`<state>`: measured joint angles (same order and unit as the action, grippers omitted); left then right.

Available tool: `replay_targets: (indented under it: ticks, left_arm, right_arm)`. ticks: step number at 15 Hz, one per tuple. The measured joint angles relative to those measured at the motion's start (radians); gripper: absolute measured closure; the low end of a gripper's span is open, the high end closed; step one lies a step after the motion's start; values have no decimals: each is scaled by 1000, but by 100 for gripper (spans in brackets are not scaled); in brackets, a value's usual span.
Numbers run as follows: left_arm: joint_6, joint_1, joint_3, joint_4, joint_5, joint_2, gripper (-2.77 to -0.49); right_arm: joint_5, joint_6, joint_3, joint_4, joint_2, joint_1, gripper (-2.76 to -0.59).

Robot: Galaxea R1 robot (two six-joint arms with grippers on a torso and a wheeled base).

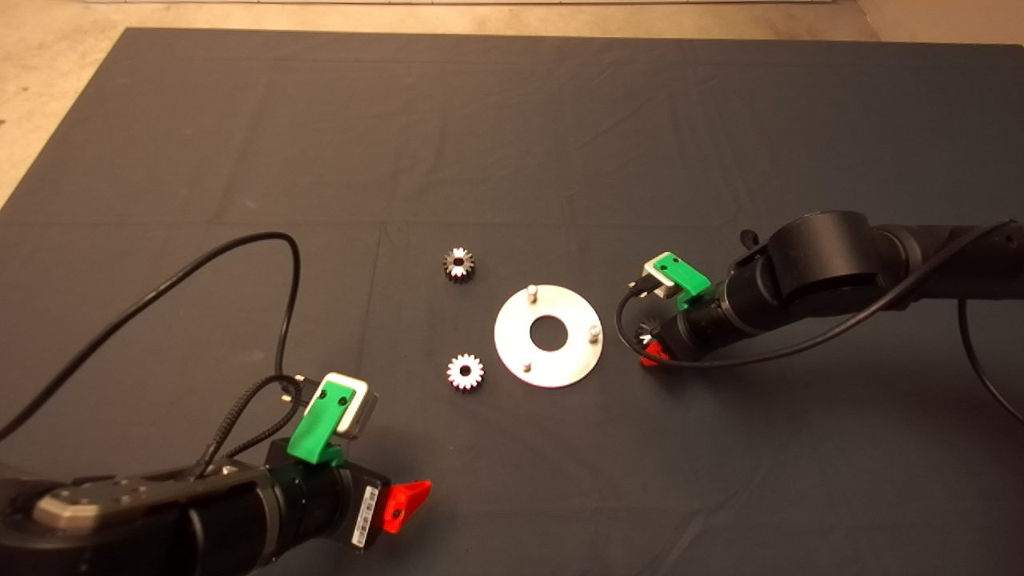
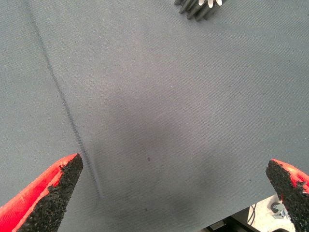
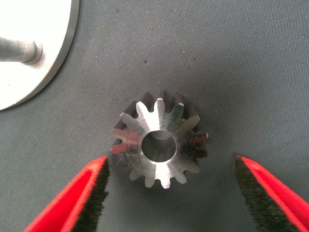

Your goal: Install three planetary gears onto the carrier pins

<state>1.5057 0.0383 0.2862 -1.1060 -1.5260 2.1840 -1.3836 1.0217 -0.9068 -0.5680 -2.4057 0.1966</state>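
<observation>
The round steel carrier plate (image 1: 512,340) lies at the mat's middle with three bare carrier pins (image 1: 531,292) standing on it. Two planetary gears lie left of it, one farther back (image 1: 458,263) and one nearer (image 1: 465,372). The third gear (image 1: 646,326) lies just right of the plate. My right gripper (image 1: 650,342) is low over it and open. In the right wrist view its fingers (image 3: 79,198) stand on either side of the gear (image 3: 159,145) without touching it, with the plate's edge (image 3: 53,58) and one pin (image 3: 19,50) close by. My left gripper (image 1: 406,502) is open at the lower left.
In the left wrist view the open gripper (image 2: 169,193) looks down at bare mat, with the nearer gear (image 2: 198,7) at the picture's edge. A black cable (image 1: 264,240) loops over the mat on the left. The floor shows beyond the mat's far edge.
</observation>
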Motion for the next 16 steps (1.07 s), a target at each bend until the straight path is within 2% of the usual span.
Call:
replay_targets:
  ticks: [3,5,6,7,9,11,12,16]
  left_arm:
    - [0,0,0,-5,0,0,-276]
    - [0,0,0,-6,0,2,-276]
    - [-1,0,0,-6,0,2,-276]
    - [0,0,0,-7,0,2,-276]
    - [-1,0,0,-9,0,2,-276]
    - [-1,0,0,-9,0,2,-276]
    - [-1,0,0,-9,0,2,-276]
    - [-1,0,0,-10,0,2,-276]
  right_arm:
    - [3,0,-2,0,0,0,-181]
    - [31,0,-8,0,-1,0,-167]
    - [41,0,-11,-1,-2,0,-167]
    - [45,0,-12,-1,-2,0,-167]
    - [46,0,-13,-1,-3,0,-154]
    - [46,0,-13,-2,-8,0,-151]
    - [48,0,-13,-3,-8,0,-141]
    - [48,-1,-14,-4,-8,0,-138]
